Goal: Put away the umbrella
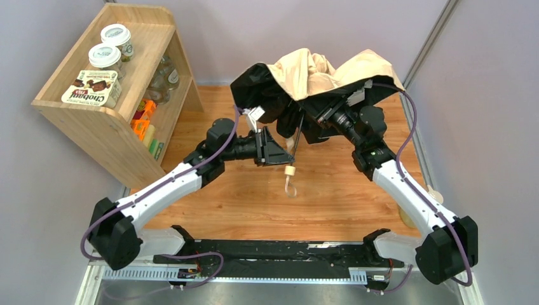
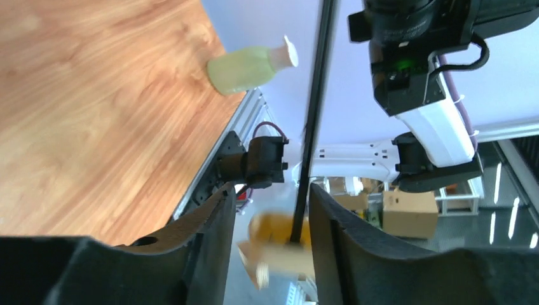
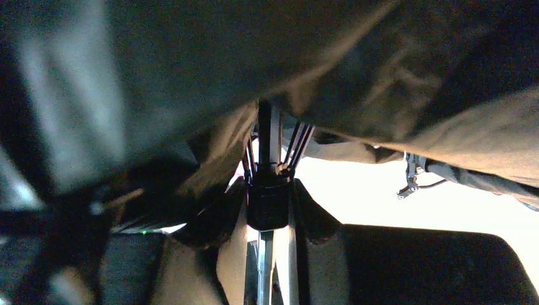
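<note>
Umbrella (image 1: pixel 318 73) held up off the desk (image 1: pixel 254 210), half collapsed. Canopy (image 1: pixel 356 67) bunched at the far side, peach-beige outside, black lining showing on its left flank, close to the back wall and the right wall. Thin black shaft (image 2: pixel 314 108) slants down toward the near side and ends in a cream handle (image 1: pixel 291 170) with the wrist cord (image 1: pixel 291 189) dangling under it, over mid-desk. Right end effector (image 3: pixel 270 190) is up under the canopy, fingers closed on the black collar (image 3: pixel 270 210) where the ribs meet the shaft. Left end effector (image 2: pixel 272 210) sits low on the shaft just above the handle, fingers parted; the shaft passes between them, nearer one finger, with a gap on the other side, not gripped. Wooden shelf (image 1: pixel 82 117) stands along the desk's left edge, angled, jars and a carton on top. Pale green bottle (image 2: pixel 251 67) stands by the right edge, next to the metal rail. A broad stretch of wood grain shows between the handle and the arm bases.
</note>
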### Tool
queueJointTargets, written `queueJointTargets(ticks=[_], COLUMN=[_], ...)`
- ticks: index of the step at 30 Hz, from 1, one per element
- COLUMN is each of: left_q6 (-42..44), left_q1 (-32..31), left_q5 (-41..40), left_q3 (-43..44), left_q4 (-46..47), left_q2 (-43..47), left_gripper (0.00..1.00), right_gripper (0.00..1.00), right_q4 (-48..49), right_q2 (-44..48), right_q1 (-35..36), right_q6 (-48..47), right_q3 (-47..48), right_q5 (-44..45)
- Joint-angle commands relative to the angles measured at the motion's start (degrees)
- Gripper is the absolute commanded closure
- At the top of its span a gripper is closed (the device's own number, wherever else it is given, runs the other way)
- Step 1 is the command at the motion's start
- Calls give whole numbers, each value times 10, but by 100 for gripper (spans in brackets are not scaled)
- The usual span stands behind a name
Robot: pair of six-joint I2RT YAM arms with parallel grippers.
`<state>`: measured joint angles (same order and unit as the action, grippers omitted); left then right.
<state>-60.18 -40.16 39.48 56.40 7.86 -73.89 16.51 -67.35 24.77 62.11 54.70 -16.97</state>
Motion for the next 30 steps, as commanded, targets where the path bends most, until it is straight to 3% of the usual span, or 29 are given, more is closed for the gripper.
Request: queueJointTargets(ticks=[1,6,12,16,18,19,21,25,30], left_q6=[-24,-17,-9,-4,-5,2,24,38,48], left_q1=[0,-29,-33,-33,-33,-30,-20,23,24], left_q5=[-57,-80,-64,-57,-42,-42,-53,-68,-68], left_q3=[-74,-99,-67,-44,-35,-23,-3,-3,-11], left_q4=[36,23,45,47,64,60,11,6,-3], left_q2=[77,95,46,17,2,-1,-3,24,32], left_gripper=[43,32,34,51,75,92,100,100,100], right_gripper=[100,100,100,100,100,100,100,100,100], right_q4=[106,147,135,109,93,92,86,51,19], right_q2=[-12,-48,-54,-40,-34,-31,-17,54,85], right_q1=[-30,-29,-18,-14,-15,-11,10,93,96], right_q6=[21,38,18,-11,-19,-16,-32,-53,-62], right_q3=[42,57,61,59,56,49,20,-94,-106], right_q5=[9,6,-10,-8,-9,-23,-37,5,29])
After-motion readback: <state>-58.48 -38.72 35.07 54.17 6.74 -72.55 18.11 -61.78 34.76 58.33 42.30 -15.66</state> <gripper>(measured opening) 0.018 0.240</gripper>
